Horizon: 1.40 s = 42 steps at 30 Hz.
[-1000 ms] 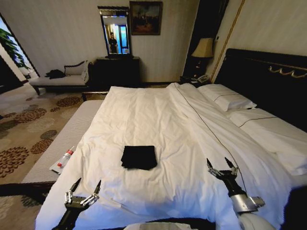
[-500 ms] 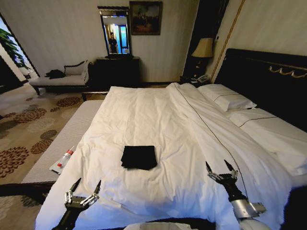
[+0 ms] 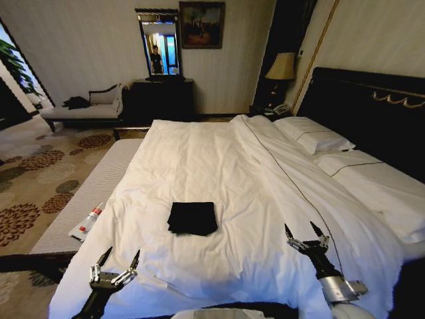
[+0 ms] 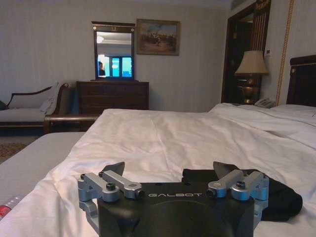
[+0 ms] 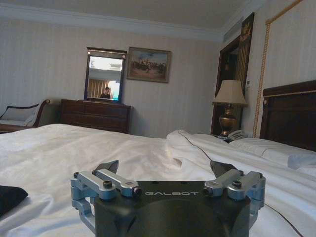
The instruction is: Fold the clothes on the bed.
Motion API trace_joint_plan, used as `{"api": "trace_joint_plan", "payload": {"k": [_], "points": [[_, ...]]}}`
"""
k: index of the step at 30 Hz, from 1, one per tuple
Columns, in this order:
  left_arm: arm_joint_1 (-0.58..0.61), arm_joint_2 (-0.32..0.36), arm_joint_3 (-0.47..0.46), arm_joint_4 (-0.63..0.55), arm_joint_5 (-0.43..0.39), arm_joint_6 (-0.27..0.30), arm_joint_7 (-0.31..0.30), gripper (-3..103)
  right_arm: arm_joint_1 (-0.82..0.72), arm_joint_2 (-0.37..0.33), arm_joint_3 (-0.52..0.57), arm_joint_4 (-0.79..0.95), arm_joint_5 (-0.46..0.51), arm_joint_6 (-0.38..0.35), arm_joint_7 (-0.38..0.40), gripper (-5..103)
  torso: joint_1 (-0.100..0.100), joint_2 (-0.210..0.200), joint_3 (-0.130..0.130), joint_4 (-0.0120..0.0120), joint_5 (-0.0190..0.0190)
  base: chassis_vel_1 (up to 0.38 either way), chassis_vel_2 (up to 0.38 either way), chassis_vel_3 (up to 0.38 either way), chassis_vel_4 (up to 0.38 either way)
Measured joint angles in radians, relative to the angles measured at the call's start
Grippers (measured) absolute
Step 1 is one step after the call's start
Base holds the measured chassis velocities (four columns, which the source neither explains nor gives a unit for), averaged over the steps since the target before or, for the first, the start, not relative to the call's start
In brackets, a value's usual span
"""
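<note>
The clothes (image 3: 192, 218) lie as a small, flat black square on the white duvet of the bed (image 3: 212, 159), near its foot end. In the left wrist view the black clothes (image 4: 276, 195) sit just beyond the gripper body. My left gripper (image 3: 119, 258) hovers open over the bed's near left corner, apart from the fabric. My right gripper (image 3: 304, 230) stands open over the duvet, to the right of the clothes and clear of them. A corner of the clothes (image 5: 10, 197) shows in the right wrist view.
A long pale bench (image 3: 86, 193) runs along the bed's left side with a small tube (image 3: 87, 221) on it. White pillows (image 3: 315, 136) and a dark headboard (image 3: 372, 113) stand at the right. A dresser (image 3: 161, 98), a mirror and a chaise longue (image 3: 83, 109) line the far wall.
My right gripper has drawn back slightly toward me. The left gripper and the clothes have stayed where they were.
</note>
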Motion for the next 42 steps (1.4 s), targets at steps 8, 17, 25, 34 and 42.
{"api": "trace_joint_plan", "payload": {"k": [8, 17, 25, 34, 42], "points": [[0.000, 0.000, 0.000, 0.000, 0.000, 0.000, 0.000, 100, 0.001, 0.000, -0.001, -0.001, 0.001, -0.001, 0.001, 100, 0.000, 0.000, 0.000, 0.0000, 0.0000, 0.000, 0.000, 0.000, 0.000], [0.000, 0.000, 0.000, 0.000, 0.000, 0.000, 0.000, 100, 0.001, 0.000, -0.001, -0.001, 0.001, -0.001, 0.001, 100, 0.000, 0.000, 0.000, 0.0000, -0.0001, 0.000, 0.000, 0.000, 0.000], [0.000, 0.000, 0.000, 0.000, 0.000, 0.000, 0.000, 100, 0.001, 0.000, -0.001, -0.001, 0.001, -0.001, 0.001, 100, 0.000, 0.000, 0.000, -0.0001, -0.0003, -0.075, -0.094, 0.082, 0.070], [0.000, 0.000, 0.000, 0.000, 0.000, 0.000, 0.000, 100, 0.001, -0.001, -0.001, -0.001, 0.001, -0.001, 0.002, 100, 0.000, 0.000, 0.000, 0.0001, 0.0008, -0.139, -0.148, 0.132, 0.148], [0.000, 0.000, 0.000, 0.000, 0.000, 0.000, 0.000, 100, 0.001, 0.000, -0.001, -0.001, 0.001, -0.001, 0.002, 100, 0.000, 0.000, 0.000, -0.0001, -0.0009, 0.000, 0.000, 0.000, 0.000]]}}
